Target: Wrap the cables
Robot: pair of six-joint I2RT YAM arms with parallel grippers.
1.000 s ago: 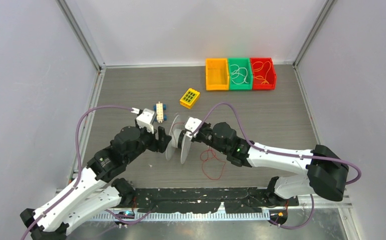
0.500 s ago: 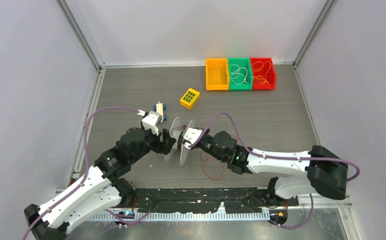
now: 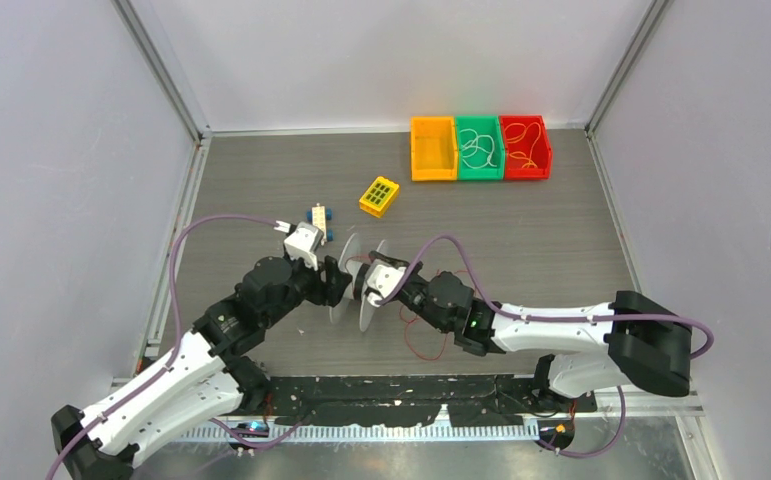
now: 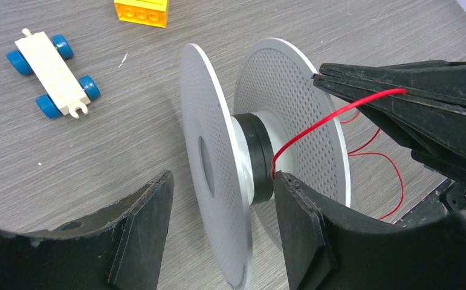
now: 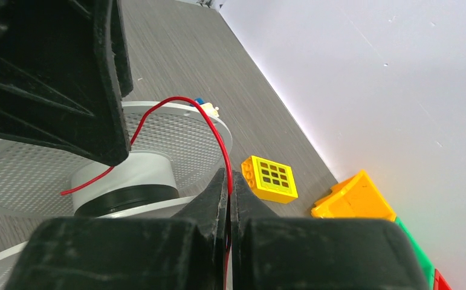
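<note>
Mid-wrap: right tool [image 5: 229,181] pinched shut on wire [image 4: 333,118], free end over spool [image 4: 218,157] hub, slack on desk [image 3: 561,230] near-right. left tool [image 4: 223,181] part open, straddling near disc. Best: steady tension, loops laid between discs.

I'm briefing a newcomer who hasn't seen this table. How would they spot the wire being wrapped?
On the grey table, find the white spool. A thread-thin red wire hangs from the shut right gripper, its free end over the hub. Only it reaches the spool; the pale wires and orange wires lie in far bins.
</note>
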